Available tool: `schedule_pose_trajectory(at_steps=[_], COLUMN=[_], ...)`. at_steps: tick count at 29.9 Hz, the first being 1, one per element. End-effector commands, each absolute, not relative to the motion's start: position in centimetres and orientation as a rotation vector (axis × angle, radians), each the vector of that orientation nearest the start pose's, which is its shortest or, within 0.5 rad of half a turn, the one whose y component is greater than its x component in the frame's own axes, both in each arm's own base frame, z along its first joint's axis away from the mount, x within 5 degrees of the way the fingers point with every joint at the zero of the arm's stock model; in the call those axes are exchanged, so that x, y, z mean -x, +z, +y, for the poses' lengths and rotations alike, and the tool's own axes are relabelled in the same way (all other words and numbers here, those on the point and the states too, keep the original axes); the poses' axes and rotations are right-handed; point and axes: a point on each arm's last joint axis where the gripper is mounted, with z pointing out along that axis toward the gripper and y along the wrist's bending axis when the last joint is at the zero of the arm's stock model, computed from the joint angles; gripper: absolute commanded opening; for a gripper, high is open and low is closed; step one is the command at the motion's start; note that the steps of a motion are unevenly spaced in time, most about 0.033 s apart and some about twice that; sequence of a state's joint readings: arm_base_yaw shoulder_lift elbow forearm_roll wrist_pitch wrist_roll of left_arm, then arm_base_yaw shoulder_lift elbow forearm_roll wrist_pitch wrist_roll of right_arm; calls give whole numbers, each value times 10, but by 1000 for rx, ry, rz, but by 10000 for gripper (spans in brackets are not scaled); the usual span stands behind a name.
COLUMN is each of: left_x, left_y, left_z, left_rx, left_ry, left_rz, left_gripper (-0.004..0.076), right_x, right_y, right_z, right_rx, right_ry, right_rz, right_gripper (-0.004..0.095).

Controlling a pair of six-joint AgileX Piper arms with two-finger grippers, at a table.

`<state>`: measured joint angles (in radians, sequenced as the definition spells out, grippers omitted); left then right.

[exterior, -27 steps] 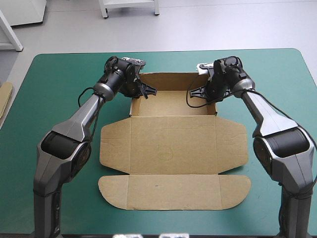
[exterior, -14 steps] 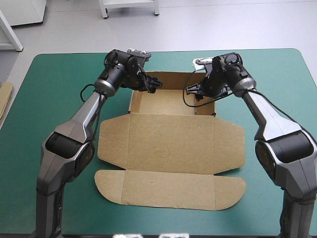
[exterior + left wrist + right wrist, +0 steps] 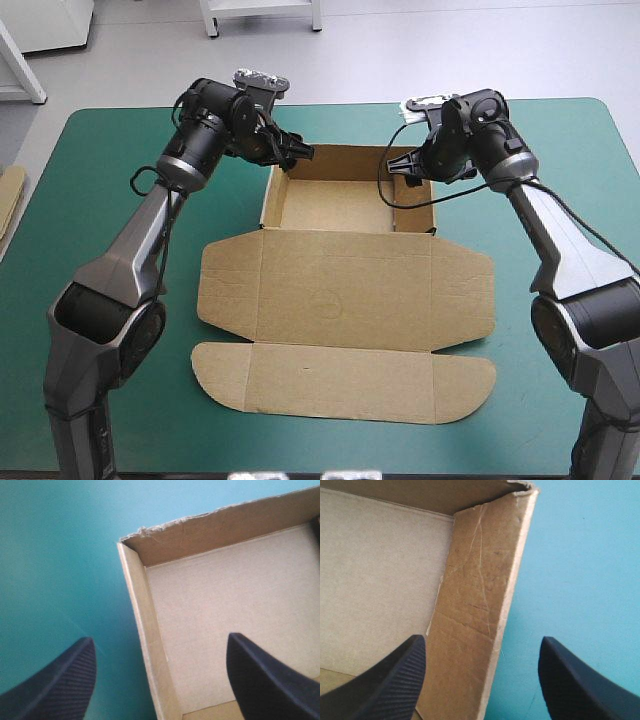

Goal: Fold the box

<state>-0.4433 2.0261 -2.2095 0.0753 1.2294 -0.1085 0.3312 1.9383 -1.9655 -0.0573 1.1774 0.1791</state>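
Note:
The brown box (image 3: 345,290) lies mid-table with its lid and front flap flat toward the near edge. Its far part stands as an open tray (image 3: 350,205) with raised walls. My left gripper (image 3: 300,153) hovers open over the tray's far left corner. In the left wrist view the left wall (image 3: 142,630) runs under the left gripper (image 3: 160,637), between its fingers. My right gripper (image 3: 400,165) is open at the far right corner. There the right wall (image 3: 480,580) stands below the right gripper (image 3: 482,638). Neither gripper holds anything.
An edge of more brown board (image 3: 10,195) shows at the table's left edge. Bare teal-green cover (image 3: 120,180) lies on both sides of the box and between the tray and the far edge.
Both grippers were shut low at the tray's far corners earlier. They have opened and risen. The box shifted slightly on the table.

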Motion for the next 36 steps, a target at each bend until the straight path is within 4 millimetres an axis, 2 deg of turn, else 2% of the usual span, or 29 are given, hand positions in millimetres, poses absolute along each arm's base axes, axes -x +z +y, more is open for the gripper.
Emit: schedule_pose_trajectory(at_steps=[1, 5, 7, 11, 14, 17, 22, 25, 30, 36], left_x=[-372, -346, -324, -270, -221, -174, -91, -56, -29, -28], left_y=[436, 448, 452, 457, 461, 463, 464, 457, 439, 425], left_z=[-172, -161, -155, -139, -125, -100, -45, -20, -1, -5], left_rx=[-414, -433, -467, -506, -529, -498, -407, -382, -354, -445], left_ry=[-166, -176, -176, -181, -224, -265, -288, -269, -263, -256], left_rz=[2331, 2327, 2325, 2309, 2252, 2202, 2045, 1961, 1960, 1986], left_gripper=[514, 513, 512, 511, 511, 511, 511, 510, 437, 428], right_x=[-388, -383, -380, -374, -368, -358, -336, -325, -319, -318], right_y=[392, 400, 403, 408, 413, 426, 452, 463, 466, 466], right_z=[126, 125, 124, 122, 120, 116, 109, 105, 104, 107], right_rx=[197, 195, 194, 203, 210, 211, 217, 217, 224, 240], right_ry=[120, 123, 125, 121, 119, 121, 131, 135, 137, 179], right_rz=[2479, 2466, 2462, 2470, 2475, 2445, 2376, 2352, 2358, 2362], right_gripper=[604, 604, 602, 602, 602, 602, 594, 590, 590, 590])
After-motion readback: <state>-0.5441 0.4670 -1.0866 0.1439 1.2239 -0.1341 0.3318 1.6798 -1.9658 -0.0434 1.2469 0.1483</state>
